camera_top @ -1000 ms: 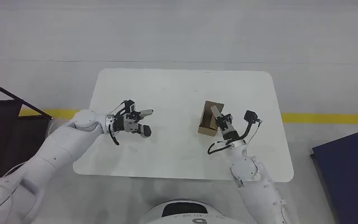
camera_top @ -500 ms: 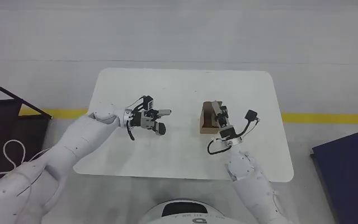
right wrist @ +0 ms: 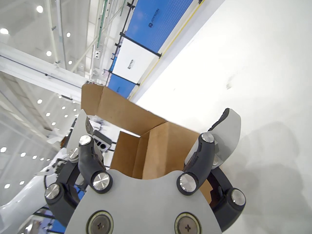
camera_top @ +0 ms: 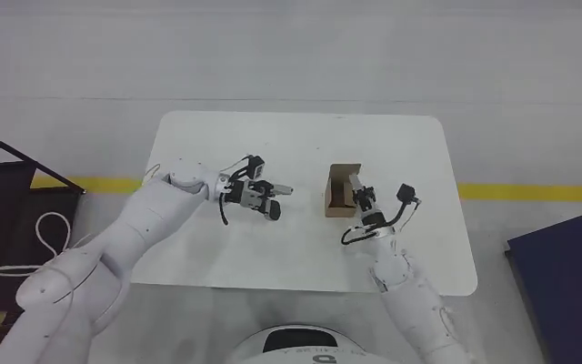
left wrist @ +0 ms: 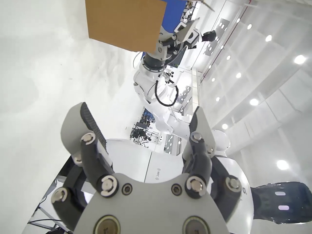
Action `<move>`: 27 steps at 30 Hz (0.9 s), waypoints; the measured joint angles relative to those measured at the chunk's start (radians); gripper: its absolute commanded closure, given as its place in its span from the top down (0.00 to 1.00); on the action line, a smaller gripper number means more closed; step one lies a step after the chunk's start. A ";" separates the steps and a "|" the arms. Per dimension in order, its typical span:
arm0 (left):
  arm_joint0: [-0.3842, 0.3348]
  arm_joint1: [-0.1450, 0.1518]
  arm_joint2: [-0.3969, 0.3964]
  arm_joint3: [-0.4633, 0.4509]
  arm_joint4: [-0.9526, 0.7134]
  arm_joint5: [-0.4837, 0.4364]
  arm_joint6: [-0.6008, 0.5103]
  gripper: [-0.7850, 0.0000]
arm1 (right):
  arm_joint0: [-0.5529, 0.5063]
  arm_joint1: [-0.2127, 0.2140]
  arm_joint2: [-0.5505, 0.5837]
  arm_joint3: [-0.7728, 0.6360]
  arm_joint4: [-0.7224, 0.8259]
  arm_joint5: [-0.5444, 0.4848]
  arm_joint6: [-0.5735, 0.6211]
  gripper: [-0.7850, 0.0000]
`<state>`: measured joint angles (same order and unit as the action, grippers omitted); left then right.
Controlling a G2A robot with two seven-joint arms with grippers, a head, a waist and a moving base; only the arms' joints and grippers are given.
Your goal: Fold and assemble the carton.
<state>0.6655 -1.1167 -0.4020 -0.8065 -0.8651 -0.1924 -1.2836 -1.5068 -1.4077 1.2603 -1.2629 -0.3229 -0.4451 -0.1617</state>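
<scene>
While the right gripper (right wrist: 156,116) gapes wide, the carton (right wrist: 168,144) sits loose between its jaws.

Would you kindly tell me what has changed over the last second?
The left gripper, open and empty, moved across the table toward the carton. The carton, slightly skewed before, now sits squarer. The right gripper stayed at the carton's side, still open.

The carton (camera_top: 343,191) is plain brown cardboard. The table (camera_top: 273,146) under my arms is white. My left gripper (left wrist: 140,109) and right gripper (right wrist: 156,114) are pale grey, with black ribbed pads (left wrist: 91,120). A yellow stripe (camera_top: 518,192) crosses the grey floor (camera_top: 291,55).
</scene>
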 measured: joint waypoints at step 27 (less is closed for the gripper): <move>-0.063 -0.117 -0.001 0.116 0.206 0.064 0.047 0.56 | -0.019 0.006 -0.051 -0.048 0.049 -0.078 0.203 1.00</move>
<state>0.6020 -1.2336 -0.4025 -0.6903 -0.6592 -0.1284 -1.2369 -1.5257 -1.4013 1.2096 -1.3107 -0.2735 -0.5229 0.0410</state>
